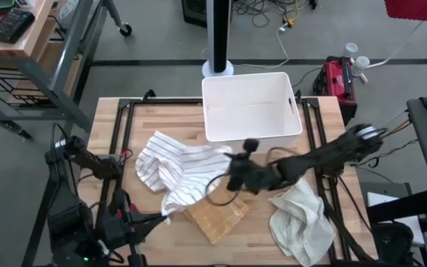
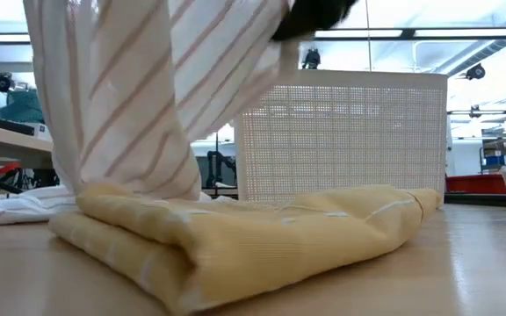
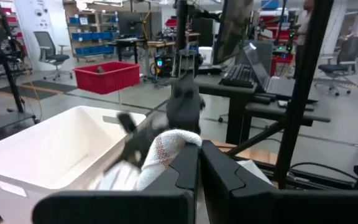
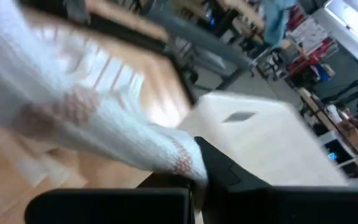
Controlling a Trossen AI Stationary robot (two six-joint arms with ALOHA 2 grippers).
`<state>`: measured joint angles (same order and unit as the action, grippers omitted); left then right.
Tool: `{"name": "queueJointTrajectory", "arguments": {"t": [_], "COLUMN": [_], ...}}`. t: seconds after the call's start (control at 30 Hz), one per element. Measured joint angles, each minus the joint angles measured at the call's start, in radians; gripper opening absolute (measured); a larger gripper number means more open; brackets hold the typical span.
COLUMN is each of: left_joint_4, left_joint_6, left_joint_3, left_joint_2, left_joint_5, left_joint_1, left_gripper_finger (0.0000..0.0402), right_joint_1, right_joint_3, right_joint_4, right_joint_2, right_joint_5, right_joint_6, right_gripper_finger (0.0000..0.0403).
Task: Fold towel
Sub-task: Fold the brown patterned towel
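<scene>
Over mid-table, right gripper [image 1: 232, 159] pinches edge of white red-striped cloth towel [image 1: 173, 169], lifted.
Left gripper [image 3: 199, 171] at near left corner, fingers pressed together on a corner of the striped towel. Striped towel drapes from right gripper's clamped fingers onto folded yellow woven towel [image 1: 215, 211]; crumpled cream towel [image 1: 299, 219] lies to the right, apart. White plastic bin [image 1: 252, 106] stands at far edge, behind towels.

Striped towel [image 1: 170, 169] soft woven cloth; table [image 1: 332, 119] smooth pale wood; bin [image 1: 251, 106] matt white plastic.
</scene>
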<state>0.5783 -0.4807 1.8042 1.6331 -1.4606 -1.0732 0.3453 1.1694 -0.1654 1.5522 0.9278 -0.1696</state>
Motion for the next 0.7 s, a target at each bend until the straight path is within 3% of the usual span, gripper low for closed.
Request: {"name": "queueJointTrajectory", "arguments": {"t": [0.1, 0.17, 0.23, 0.37, 0.43, 0.7], "left_joint_4": [-0.189, -0.360, -0.545, -0.821, -0.870, -0.877], "left_joint_6": [0.217, 0.447, 0.704, 1.100, 1.186, 1.290], "left_joint_3": [0.000, 0.000, 0.000, 0.000, 0.000, 0.002], "left_joint_2": [-0.004, -0.005, -0.005, -0.018, -0.026, -0.063], "left_joint_5": [-0.001, -0.017, -0.101, -0.113, -0.113, -0.114], "left_joint_1": [-0.014, -0.026, -0.044, -0.056, -0.055, -0.050], "left_gripper_finger": [0.0000, 0.0000, 0.0000, 0.0000, 0.0000, 0.0000], "right_joint_1": [0.016, 0.024, 0.023, 0.021, 0.023, 0.030], "right_joint_3": [-0.001, 0.000, 0.007, 0.032, 0.056, 0.179], "right_joint_4": [-0.021, -0.016, -0.004, 0.036, 0.057, 0.072], "right_joint_2": [-0.133, -0.216, -0.291, -0.397, -0.434, -0.482], "right_joint_5": [-0.002, -0.001, -0.002, -0.010, -0.015, -0.022], "right_joint_6": [-0.025, -0.064, -0.106, -0.201, -0.243, -0.393], "right_gripper_finger": [0.0002, 0.0002, 0.0001, 0.0001, 0.0001, 0.0000]}}
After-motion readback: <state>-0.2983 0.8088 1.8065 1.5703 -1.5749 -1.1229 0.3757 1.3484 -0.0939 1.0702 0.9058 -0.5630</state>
